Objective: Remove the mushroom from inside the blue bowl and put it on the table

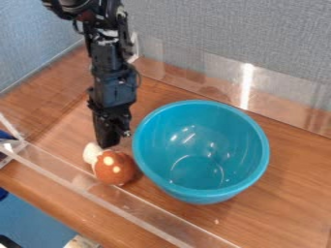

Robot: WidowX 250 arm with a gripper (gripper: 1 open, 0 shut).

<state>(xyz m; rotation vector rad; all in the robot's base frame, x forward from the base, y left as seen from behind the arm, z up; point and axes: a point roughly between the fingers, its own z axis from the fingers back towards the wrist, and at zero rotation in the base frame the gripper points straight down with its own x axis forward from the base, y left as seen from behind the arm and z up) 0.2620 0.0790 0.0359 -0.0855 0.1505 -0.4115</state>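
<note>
The mushroom (114, 168) lies on its side on the table (52, 102), just left of the blue bowl (202, 150), with its orange-brown cap toward the front and its cream stem pointing left. It is outside the bowl, which holds nothing. My gripper (111, 141) points straight down right above and behind the mushroom, with its dark fingers drawn together. The tips end at the top of the cap. Whether they touch it I cannot tell.
A clear acrylic wall (91, 194) runs along the front edge, close in front of the mushroom, and another (258, 82) stands behind the bowl. A grey fabric panel backs the scene. A white and blue object (8, 145) sits at the left edge.
</note>
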